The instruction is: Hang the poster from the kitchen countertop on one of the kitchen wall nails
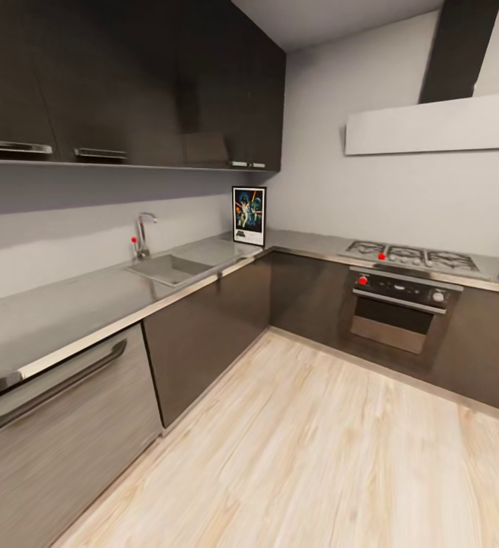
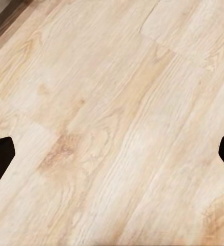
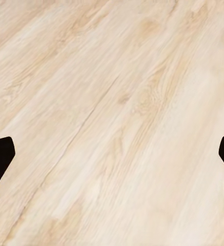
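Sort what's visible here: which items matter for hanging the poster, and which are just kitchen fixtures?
Job:
poster, upright in the corner
kitchen countertop
left gripper and right gripper, both open over the floor

Not involved:
sink
tap
hob
oven

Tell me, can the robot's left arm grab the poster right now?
Probably not. The poster stands far off in the countertop corner, and the left gripper, jaws apart, looks down at wooden floor.

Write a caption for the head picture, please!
Star Wars poster standing in the corner of the steel kitchen countertop, between sink and hob.
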{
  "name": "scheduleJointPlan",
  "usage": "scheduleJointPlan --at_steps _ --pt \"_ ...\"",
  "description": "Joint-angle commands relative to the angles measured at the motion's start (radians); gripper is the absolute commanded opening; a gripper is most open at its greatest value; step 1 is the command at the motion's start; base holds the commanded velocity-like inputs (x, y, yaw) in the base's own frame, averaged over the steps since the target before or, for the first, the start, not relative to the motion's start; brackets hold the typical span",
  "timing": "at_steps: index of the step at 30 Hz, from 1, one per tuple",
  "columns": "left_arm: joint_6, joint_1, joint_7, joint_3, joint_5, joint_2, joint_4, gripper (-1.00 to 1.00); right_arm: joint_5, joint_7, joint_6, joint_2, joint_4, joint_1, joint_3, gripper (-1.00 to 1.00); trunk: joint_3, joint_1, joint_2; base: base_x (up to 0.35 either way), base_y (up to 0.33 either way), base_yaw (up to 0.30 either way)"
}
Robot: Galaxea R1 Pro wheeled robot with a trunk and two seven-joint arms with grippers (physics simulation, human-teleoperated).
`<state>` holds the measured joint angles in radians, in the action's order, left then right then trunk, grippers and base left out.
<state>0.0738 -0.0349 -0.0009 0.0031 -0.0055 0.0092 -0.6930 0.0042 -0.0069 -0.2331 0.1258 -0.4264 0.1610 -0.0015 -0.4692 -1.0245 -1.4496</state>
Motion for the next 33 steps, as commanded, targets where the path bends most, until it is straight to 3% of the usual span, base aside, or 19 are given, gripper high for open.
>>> scheduleJointPlan --at_steps 1,33 --pt "0.001 0.000 0.000 0.000 -0.001 0.000 -0.001 1.00 0.000 -0.001 -0.003 0.000 0.001 0.000 0.000 1.00 -0.001 0.000 0.000 0.268 -0.234 0.000" --pt "0.000 0.000 0.001 0.001 -0.001 0.000 -0.001 1.00 0.002 -0.001 -0.003 0.006 0.024 0.000 0.001 1.00 -0.001 0.000 0.000 0.280 -0.207 0.000"
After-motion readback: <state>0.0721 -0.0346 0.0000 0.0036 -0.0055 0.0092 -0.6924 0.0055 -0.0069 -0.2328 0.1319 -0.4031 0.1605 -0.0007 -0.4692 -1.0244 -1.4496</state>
